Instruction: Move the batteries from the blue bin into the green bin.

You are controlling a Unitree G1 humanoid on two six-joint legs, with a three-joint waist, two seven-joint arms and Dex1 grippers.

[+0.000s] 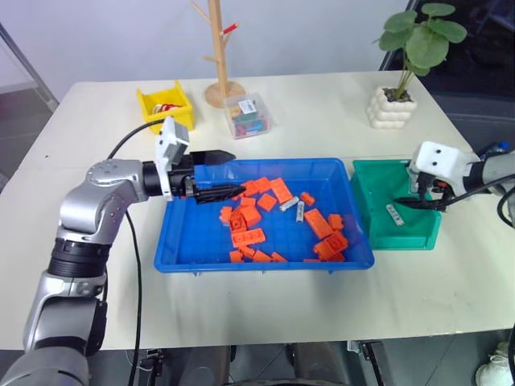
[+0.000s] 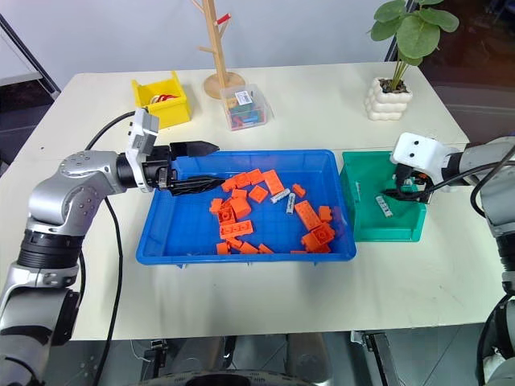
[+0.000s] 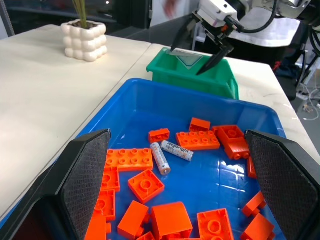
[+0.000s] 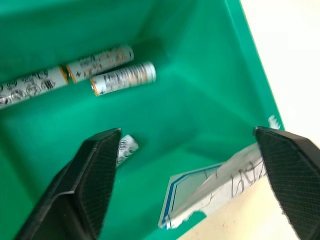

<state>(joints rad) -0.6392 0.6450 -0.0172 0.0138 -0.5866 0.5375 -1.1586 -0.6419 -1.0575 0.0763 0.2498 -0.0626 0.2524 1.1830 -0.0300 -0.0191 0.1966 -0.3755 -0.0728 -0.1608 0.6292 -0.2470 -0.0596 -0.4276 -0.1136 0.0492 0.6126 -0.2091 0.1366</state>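
A broad cream-white table fills the scene, set against a pale wall, with dark floor showing past its left and right edges. On it, near the middle, sits the blue bin, the largest container, strewn with orange toy bricks; two batteries lie side by side among the bricks toward the bin's middle. Just to its right, almost touching it, stands the smaller green bin, which holds more batteries on its floor and carries a torn white label at one rim. Toward the table's far edge stand a wooden peg stand, a potted plant in a knobbly white pot, a clear box of coloured pieces, and a small yellow bin. The left gripper reaches level over the blue bin's left end, its fingers spread wide with nothing between them. The right gripper hangs tilted down over the green bin, jaws wide apart and empty.
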